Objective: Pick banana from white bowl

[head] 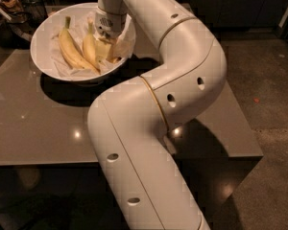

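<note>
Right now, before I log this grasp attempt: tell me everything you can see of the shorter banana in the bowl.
The banana is yellow, fairly straight and looks unpeeled, its pale stem pointing toward the far rim. It lies on crumpled white paper inside the white bowl, beside a longer, curved banana with a greenish stem. The gripper is down in the bowl against its other side, hiding part of it.

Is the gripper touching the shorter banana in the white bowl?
Cannot tell. Camera view: the gripper sits inside the white bowl beside the shorter banana, their meeting edge hidden.
</note>
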Action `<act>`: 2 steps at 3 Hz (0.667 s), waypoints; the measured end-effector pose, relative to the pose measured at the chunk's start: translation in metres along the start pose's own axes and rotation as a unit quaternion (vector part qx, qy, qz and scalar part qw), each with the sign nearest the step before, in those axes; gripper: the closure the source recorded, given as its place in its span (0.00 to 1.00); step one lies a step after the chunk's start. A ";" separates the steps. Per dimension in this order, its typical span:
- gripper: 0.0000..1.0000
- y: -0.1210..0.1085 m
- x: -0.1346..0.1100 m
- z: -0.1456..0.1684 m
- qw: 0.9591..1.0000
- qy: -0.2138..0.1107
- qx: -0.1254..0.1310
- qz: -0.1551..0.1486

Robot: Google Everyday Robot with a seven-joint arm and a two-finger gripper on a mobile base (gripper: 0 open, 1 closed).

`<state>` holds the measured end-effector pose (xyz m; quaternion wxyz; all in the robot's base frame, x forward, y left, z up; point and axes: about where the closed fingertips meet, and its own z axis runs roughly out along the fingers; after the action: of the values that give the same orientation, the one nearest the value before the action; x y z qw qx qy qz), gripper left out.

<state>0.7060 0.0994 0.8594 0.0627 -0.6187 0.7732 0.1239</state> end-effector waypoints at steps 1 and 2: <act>0.87 0.000 0.000 0.000 1.000 0.000 0.000 0.000; 1.00 0.000 0.000 0.000 1.000 0.000 0.000 0.000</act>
<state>0.7060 0.0994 0.8594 0.0627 -0.6187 0.7732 0.1239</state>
